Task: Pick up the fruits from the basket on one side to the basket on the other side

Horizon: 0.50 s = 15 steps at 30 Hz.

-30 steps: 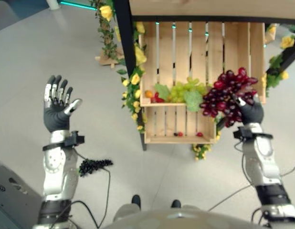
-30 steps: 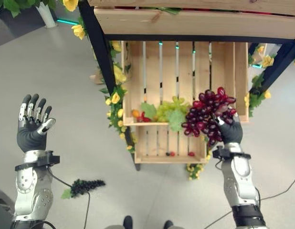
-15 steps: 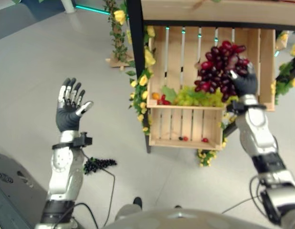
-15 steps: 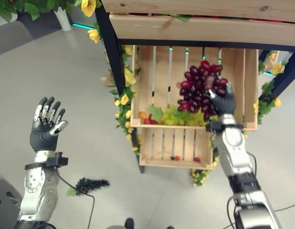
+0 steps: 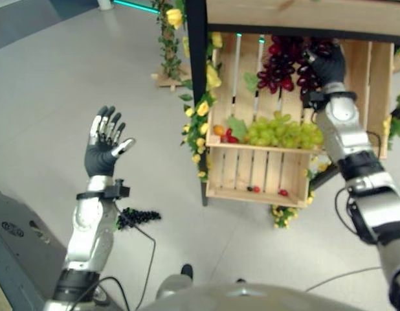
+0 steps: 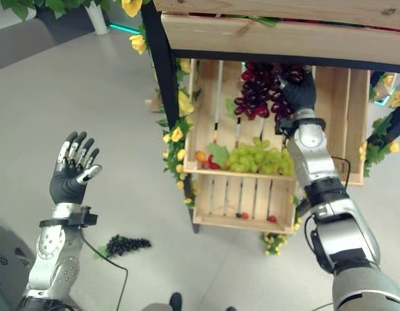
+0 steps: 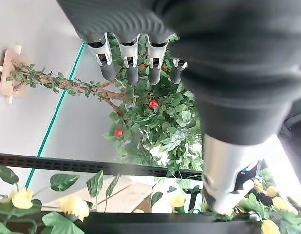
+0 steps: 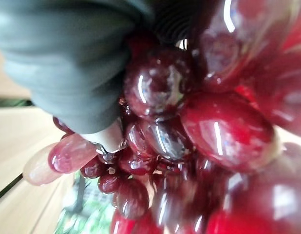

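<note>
Red grapes (image 6: pixel 261 87): one large bunch, held up at the far end of the wooden crate (image 5: pixel 365 97), beneath the wooden shelf board (image 6: pixel 284 35), well above the fruit lying at the crate's near lip. The right hand (image 5: pixel 324 63) was closed round the bunch from its right side; in the right wrist view the glossy berries (image 8: pixel 214 126) pressed right against the dark cover.

Handling, as judged: a soft, loose cluster, moderately heavy for its bulk; smooth-skinned berries likely to slip or drop off if squeezed or swung. Best held near the top, where the stem gathers the cluster, or cradled from below; a grip on the outer berries alone would probably shed them.

Green grapes (image 5: pixel 281 131): one bunch, resting at the crate's near edge with green leaves (image 5: pixel 237 126) beside it.
Small fruits (image 5: pixel 222 134): one orange and two or so red, at the left of the green bunch; exact count uncertain.
Dark grapes (image 6: pixel 125 245): one bunch, lying on the floor (image 5: pixel 51 84) near the left arm.
Left hand (image 5: pixel 104 144): one, raised over the floor at the left, fingers straight and spread, holding nothing.
</note>
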Available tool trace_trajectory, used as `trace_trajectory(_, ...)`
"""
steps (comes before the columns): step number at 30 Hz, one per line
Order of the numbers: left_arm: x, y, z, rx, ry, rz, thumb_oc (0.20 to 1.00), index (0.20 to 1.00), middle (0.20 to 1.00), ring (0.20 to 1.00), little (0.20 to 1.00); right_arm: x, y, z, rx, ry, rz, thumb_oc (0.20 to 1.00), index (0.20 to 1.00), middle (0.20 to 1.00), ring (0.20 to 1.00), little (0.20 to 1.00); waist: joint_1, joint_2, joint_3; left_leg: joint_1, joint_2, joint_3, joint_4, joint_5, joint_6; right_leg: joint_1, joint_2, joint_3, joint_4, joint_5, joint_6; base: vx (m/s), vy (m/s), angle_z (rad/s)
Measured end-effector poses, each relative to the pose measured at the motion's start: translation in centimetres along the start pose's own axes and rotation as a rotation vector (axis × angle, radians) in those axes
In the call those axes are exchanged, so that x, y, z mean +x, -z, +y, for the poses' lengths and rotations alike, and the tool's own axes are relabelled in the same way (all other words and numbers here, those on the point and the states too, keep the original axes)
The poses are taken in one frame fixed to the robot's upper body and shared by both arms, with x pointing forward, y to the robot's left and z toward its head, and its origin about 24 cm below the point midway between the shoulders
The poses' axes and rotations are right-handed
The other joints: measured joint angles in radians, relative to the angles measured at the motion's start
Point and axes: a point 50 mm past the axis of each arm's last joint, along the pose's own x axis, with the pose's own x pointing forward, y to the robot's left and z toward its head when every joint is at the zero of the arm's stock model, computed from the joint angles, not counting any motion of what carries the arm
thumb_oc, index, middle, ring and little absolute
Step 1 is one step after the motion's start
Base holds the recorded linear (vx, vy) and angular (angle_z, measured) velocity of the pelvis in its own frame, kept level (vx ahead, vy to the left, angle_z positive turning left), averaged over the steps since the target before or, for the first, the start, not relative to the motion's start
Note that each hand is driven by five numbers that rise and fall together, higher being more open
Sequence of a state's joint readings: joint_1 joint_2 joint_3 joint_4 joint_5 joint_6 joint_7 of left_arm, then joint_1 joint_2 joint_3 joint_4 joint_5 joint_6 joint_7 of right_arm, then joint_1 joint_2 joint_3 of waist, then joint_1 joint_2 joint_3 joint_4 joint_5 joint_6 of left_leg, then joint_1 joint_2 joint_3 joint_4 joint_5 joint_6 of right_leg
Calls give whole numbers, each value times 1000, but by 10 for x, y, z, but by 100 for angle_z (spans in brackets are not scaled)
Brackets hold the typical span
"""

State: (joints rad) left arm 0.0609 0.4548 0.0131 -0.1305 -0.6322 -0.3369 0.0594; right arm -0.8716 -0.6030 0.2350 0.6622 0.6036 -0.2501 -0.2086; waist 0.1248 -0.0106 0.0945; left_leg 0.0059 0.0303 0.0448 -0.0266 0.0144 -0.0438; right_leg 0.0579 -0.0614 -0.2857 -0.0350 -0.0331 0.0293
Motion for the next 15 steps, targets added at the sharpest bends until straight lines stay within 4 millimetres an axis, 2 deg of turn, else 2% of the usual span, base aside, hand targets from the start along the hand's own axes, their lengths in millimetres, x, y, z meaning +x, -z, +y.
trace_trajectory(15,1,-1,2,-4,-13,0,1000,1000,1000,1000,1000,-1,4,-1,-5,17,28,1000,1000,1000,1000,1000,-1,-6,4,0,-1,-5,-19,0,0,6,4,-4,-27,4,1,0,0,0)
